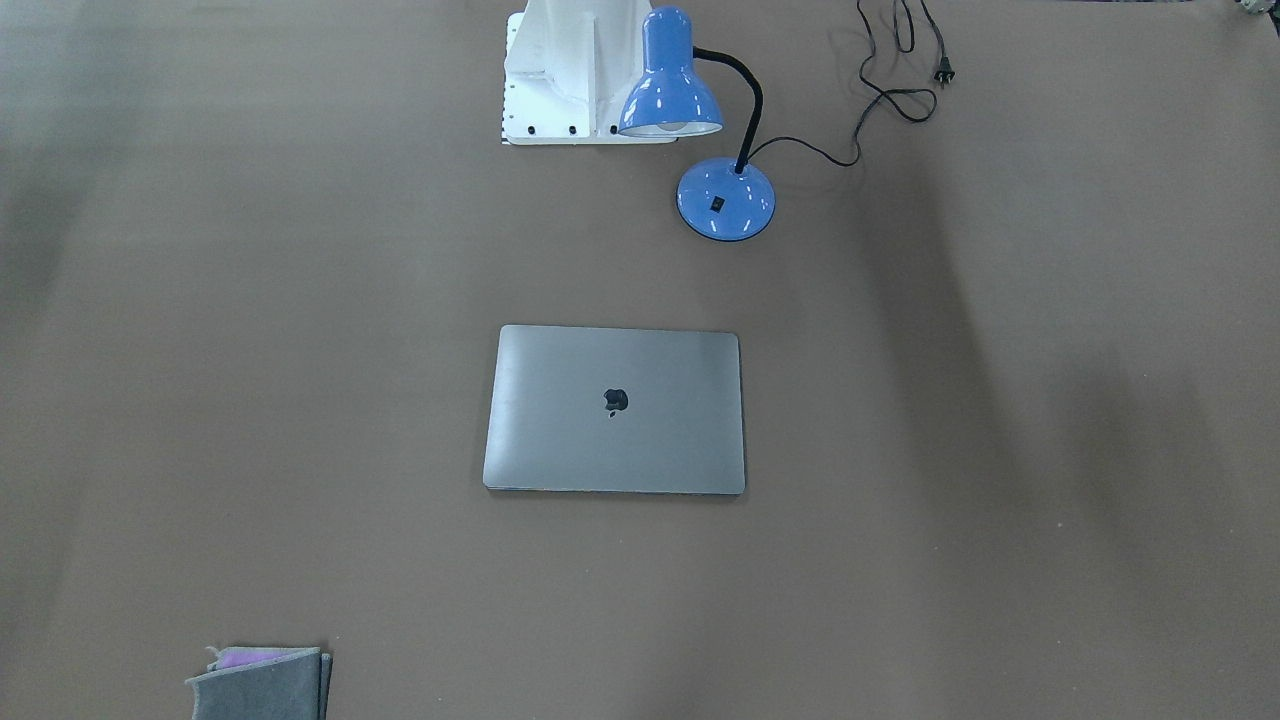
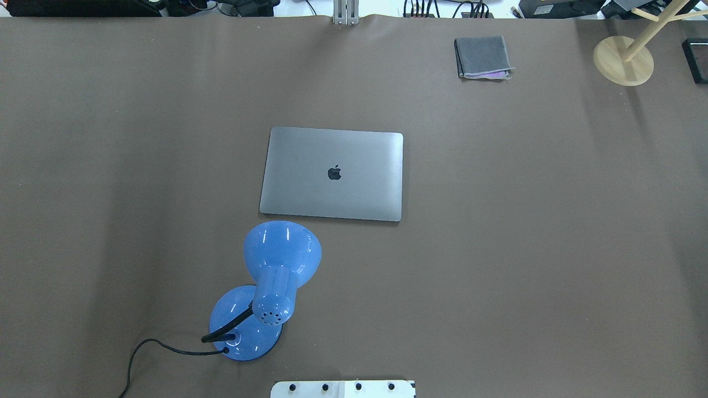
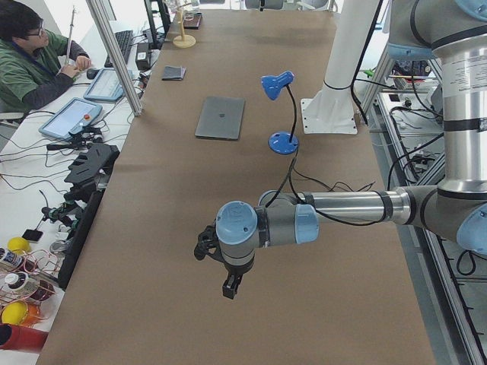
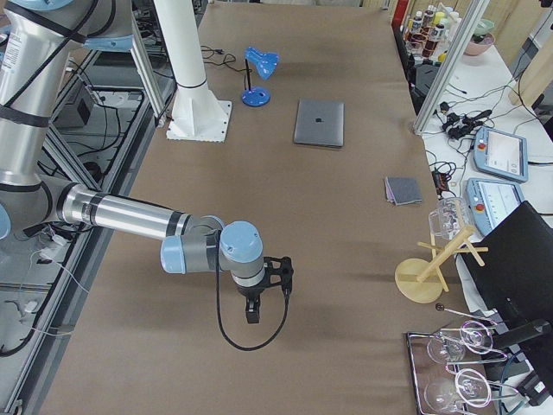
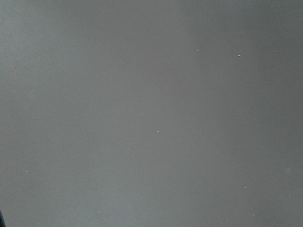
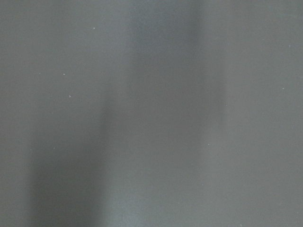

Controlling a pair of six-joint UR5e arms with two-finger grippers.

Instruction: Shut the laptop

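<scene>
Overhead, the laptop (image 2: 332, 173) lies closed, lamp (image 2: 282, 251) at its 7 o'clock. Only the side views show the left claw (image 3: 230, 289) and right claw (image 4: 251, 315); whether they are clenched, I cannot tell.

Grey laptop (image 2: 362, 179) – dark logo (image 2: 334, 173) – blue lamp (image 2: 282, 251), brown table (image 2: 553, 249).

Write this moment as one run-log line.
laptop: lid shut | left gripper: away from laptop, state unclear | right gripper: away from laptop, state unclear | task: looks done
</scene>
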